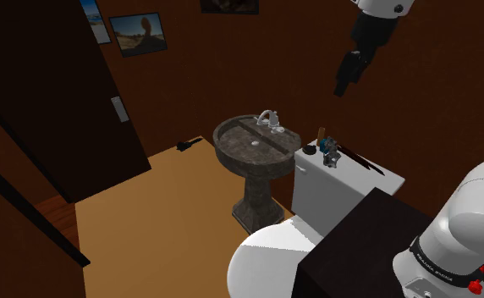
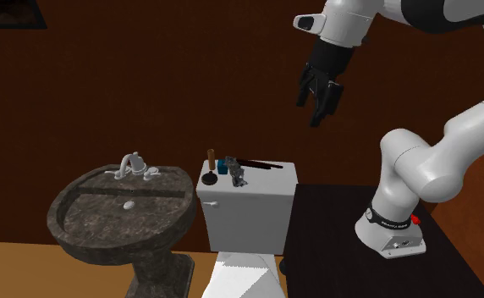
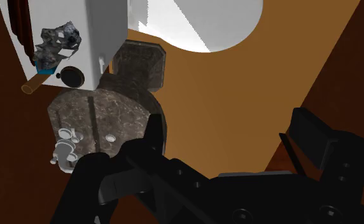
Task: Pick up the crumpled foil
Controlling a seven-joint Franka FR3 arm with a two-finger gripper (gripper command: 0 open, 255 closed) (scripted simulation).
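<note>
The crumpled foil (image 1: 332, 157) is a small grey, shiny lump lying on the white toilet tank lid (image 1: 359, 177). In the second exterior view the foil (image 2: 239, 176) sits near the middle of the lid (image 2: 270, 175), between a plunger (image 2: 208, 174) and a dark brush (image 2: 258, 164). My black gripper (image 1: 348, 76) hangs high in the air, well above the tank and apart from it. It (image 2: 320, 91) is open with nothing between its fingers. Looking down from the wrist, the foil (image 3: 56, 41) lies far off beyond the open gripper (image 3: 231, 137).
A dark stone pedestal sink (image 1: 255, 146) with a silver faucet (image 1: 268, 118) stands beside the toilet. The toilet seat (image 1: 266, 254) lies below the tank. My black stand (image 1: 359, 245) abuts the tank. A dark door (image 1: 54, 93) stands at the shoulder view's left, past tan floor (image 1: 164, 212).
</note>
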